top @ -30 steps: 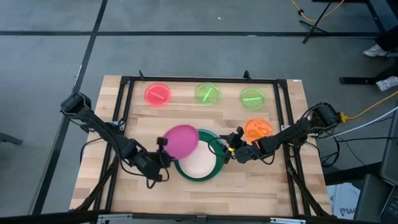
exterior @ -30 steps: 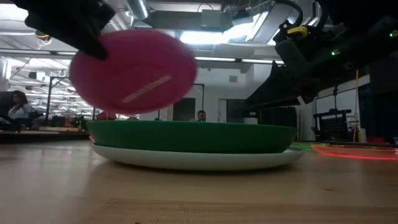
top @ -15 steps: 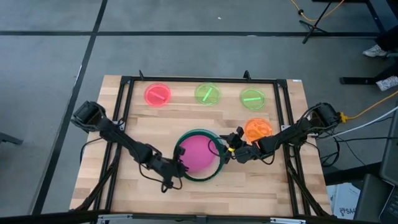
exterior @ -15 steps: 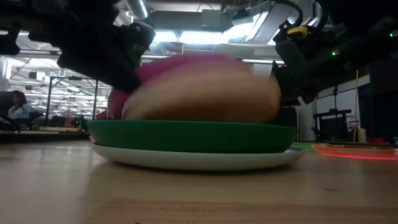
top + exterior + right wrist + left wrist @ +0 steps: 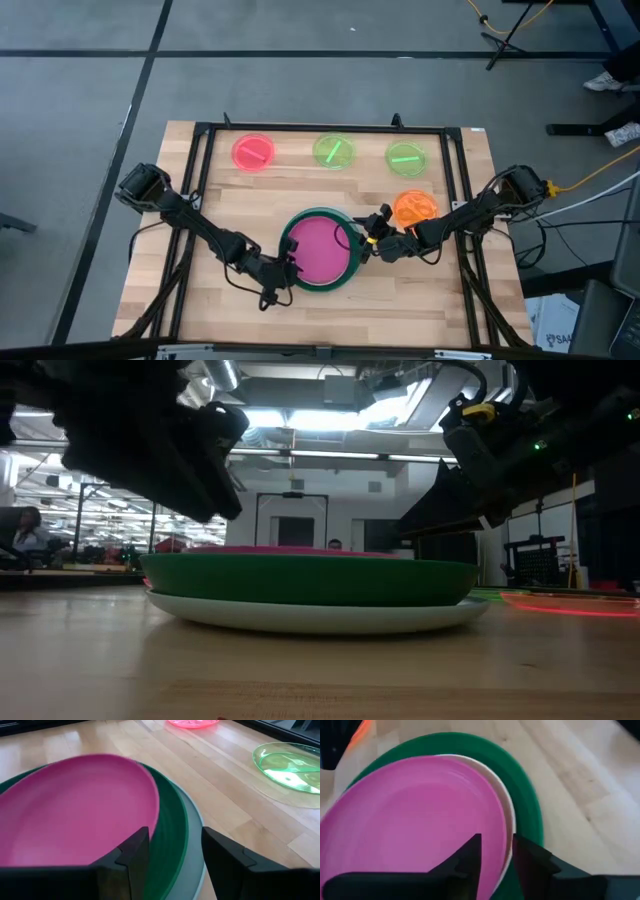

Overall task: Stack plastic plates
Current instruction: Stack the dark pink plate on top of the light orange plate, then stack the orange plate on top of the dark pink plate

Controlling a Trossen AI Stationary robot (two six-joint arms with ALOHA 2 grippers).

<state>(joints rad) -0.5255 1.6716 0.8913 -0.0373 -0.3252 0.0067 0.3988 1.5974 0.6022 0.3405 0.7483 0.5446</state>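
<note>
A stack sits mid-table. The magenta plate (image 5: 322,250) lies flat on a peach plate whose rim (image 5: 507,820) just shows. Both lie inside the dark green plate (image 5: 320,212), which rests on the light blue plate (image 5: 320,618). My left gripper (image 5: 287,268) is open and hovers just above the stack's near-left rim. Its fingers (image 5: 470,855) stand either side of the magenta and peach rims. My right gripper (image 5: 368,243) is open and hovers over the stack's right rim (image 5: 172,830). Small pink-red (image 5: 253,152), lime (image 5: 333,151), lime (image 5: 406,157) and orange (image 5: 414,208) plates lie flat, apart.
A black metal frame (image 5: 300,129) borders the working area. The three small plates line the far side, and the orange one lies just behind my right arm. Bare wood (image 5: 330,315) runs along the near edge. People sit in the room far behind (image 5: 25,535).
My left gripper carried the tilted magenta plate from above the stack's left side, right and down onto the stack. The plate went from lifted and tilted to lying flat on the peach plate. The fingers now stand above its rim. My right arm kept still.
</note>
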